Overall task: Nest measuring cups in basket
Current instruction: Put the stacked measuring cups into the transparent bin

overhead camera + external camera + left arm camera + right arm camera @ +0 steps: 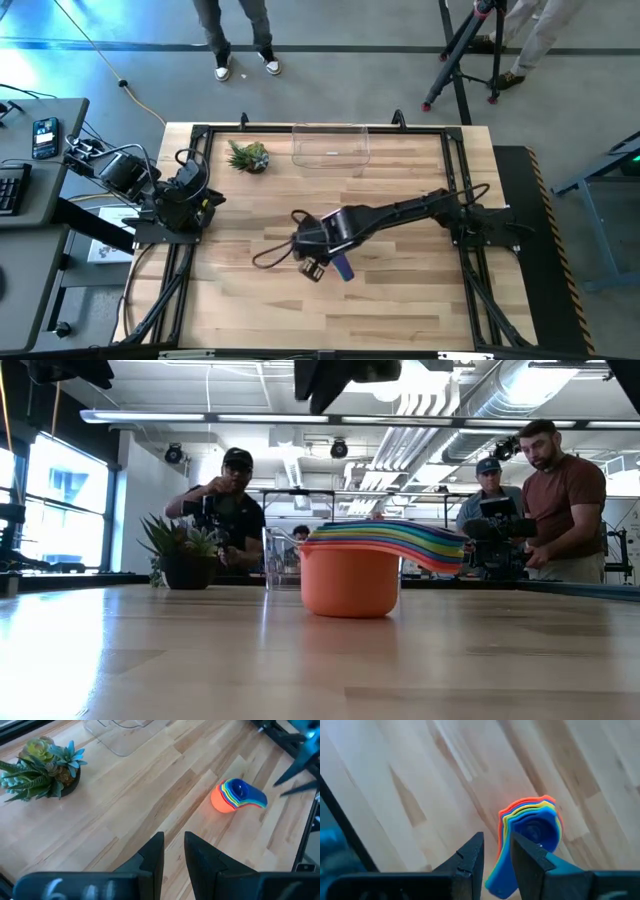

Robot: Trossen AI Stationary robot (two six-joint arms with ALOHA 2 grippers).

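The measuring cups (342, 267) sit nested in one stack on the table's middle, well short of the basket. The orange cup (350, 580) is outermost and stands on its base; the other colours sit inside it, and the handles fan out to one side (430, 545). The stack also shows in the left wrist view (231, 796) and the right wrist view (532, 825). My right gripper (496, 850) hangs above the stack (340, 380), clear of it, fingers almost together. The clear basket (330, 145) stands at the far edge. My left gripper (174, 852) waits at the left edge, fingers almost together.
A small spiky plant in a dark pot (248, 157) stands left of the basket near the far edge. Bare wood lies between the stack and the basket (117, 735). People with cameras stand beyond the table's far side (232, 510).
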